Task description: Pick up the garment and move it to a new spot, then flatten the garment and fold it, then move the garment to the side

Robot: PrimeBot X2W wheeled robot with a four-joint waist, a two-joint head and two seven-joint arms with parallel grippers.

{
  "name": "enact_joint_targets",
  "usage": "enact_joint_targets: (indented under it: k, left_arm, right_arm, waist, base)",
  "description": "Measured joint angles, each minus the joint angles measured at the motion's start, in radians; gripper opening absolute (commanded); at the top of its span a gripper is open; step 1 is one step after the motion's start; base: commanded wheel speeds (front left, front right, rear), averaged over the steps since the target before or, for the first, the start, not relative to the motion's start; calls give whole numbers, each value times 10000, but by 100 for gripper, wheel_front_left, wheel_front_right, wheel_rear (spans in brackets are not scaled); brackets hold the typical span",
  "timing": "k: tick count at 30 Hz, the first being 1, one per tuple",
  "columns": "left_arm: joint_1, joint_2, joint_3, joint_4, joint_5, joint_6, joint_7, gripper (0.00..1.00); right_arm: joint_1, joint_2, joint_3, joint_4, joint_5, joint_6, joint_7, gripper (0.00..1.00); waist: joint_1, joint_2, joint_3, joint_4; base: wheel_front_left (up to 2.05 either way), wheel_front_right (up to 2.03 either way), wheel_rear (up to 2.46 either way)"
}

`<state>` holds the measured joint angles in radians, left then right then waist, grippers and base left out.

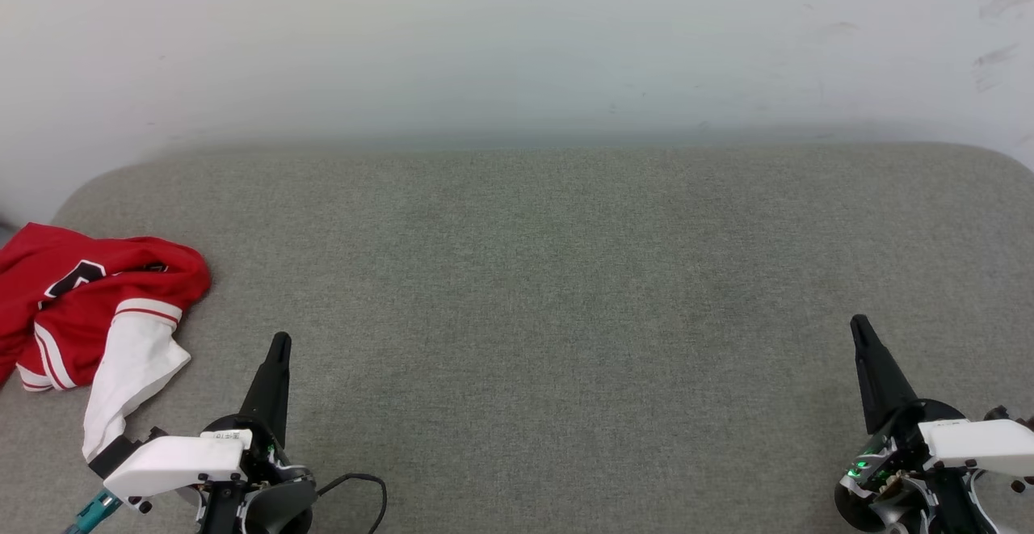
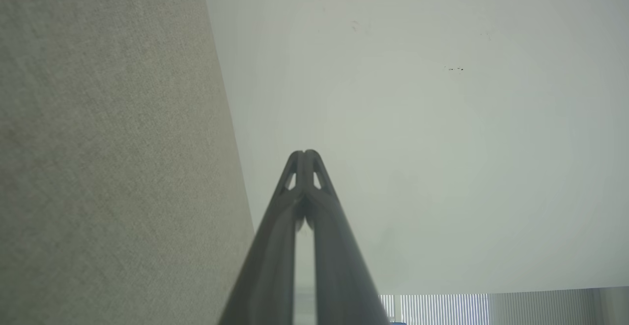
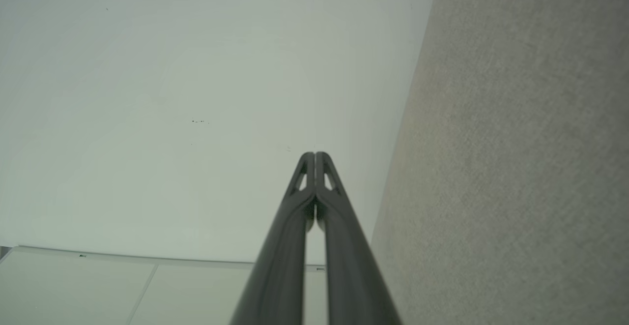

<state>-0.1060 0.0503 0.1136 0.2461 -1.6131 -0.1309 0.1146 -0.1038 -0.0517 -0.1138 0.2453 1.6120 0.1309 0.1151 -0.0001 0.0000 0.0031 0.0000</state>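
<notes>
The garment [image 1: 89,300], a red jersey shirt with a white sleeve and striped trim, lies crumpled at the far left of the grey cushioned surface [image 1: 549,292]. Its white sleeve hangs toward my left arm. My left gripper [image 1: 280,342] stands shut and empty just right of the garment, tips pressed together, as the left wrist view confirms [image 2: 305,154]. My right gripper [image 1: 857,324] stands shut and empty at the lower right, far from the garment; its tips meet in the right wrist view [image 3: 315,155].
A white wall [image 1: 517,41] rises behind the grey surface. A black cable [image 1: 363,485] loops beside the left wrist. Wide grey fabric stretches between the two grippers.
</notes>
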Motion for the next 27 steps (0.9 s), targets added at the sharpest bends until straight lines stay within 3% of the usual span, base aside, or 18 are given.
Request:
enact_joint_targets:
  k: [27]
  left_arm:
    - [0, 0, 0, 0, 0, 0, 0, 0]
  right_arm:
    - [0, 0, 0, 0, 0, 0, 0, 0]
  waist:
    - [1, 0, 0, 0]
  base:
    - [0, 0, 0]
